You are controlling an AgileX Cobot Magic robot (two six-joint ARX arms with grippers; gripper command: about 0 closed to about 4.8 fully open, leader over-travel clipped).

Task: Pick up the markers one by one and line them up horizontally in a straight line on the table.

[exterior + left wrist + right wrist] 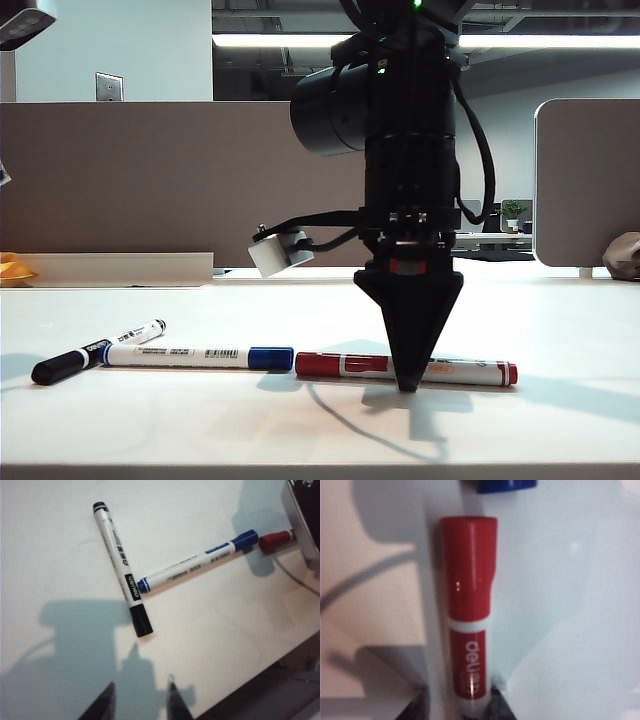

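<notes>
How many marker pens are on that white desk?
3. The black marker lies angled at the left, the blue marker in the middle, and the red marker on the right, under the right gripper.

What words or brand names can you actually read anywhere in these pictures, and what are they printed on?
"deli" on the red marker, white letters on its red band, between the right gripper fingertips.
"deli" on the black marker, white on its black band, seen from the left gripper.
The blue marker: fine print and barcode, too small to read.
The other small characters on the red and black markers: too blurred.
</notes>
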